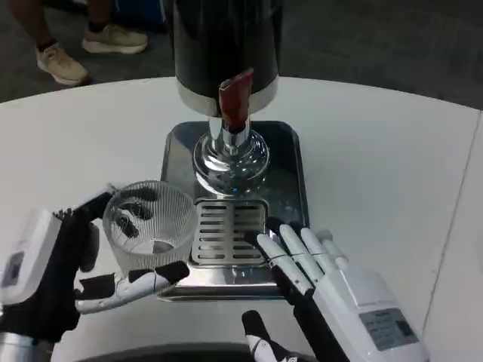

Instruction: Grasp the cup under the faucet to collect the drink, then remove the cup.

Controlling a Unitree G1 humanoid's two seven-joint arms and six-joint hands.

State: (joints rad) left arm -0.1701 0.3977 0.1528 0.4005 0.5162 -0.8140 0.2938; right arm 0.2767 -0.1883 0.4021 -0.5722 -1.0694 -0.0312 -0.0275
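Left hand (56,275), at the lower left of the frame, wraps a clear ribbed cup (149,226), its fingers (139,285) curling around the near wall and more showing dark through the far side. The cup is held in the air just left of the slotted drip grate (229,232), beside the metal tray (175,147) rather than under the spout, and looks empty.

At centre frame, a dark dispenser (226,45) rises from the tray on the white tabletop (392,151), its red tap lever (235,98) above a chrome faucet (231,154) that points down at the grate.

At the lower right, the right hand (317,283) hovers with fingers spread, holding nothing, its fingertips (275,235) overlapping the grate's right edge in the view.

The cup appears thin-walled and light, probably plastic or glass; the ridges should give some purchase, yet a hard squeeze could deform or crack it. A mid-height grip around the wall seems best, kept level once liquid adds weight. Judging by its position, the cup has yet to be moved right, under the faucet.

Shoes (64,64) of a bystander show at the upper left.
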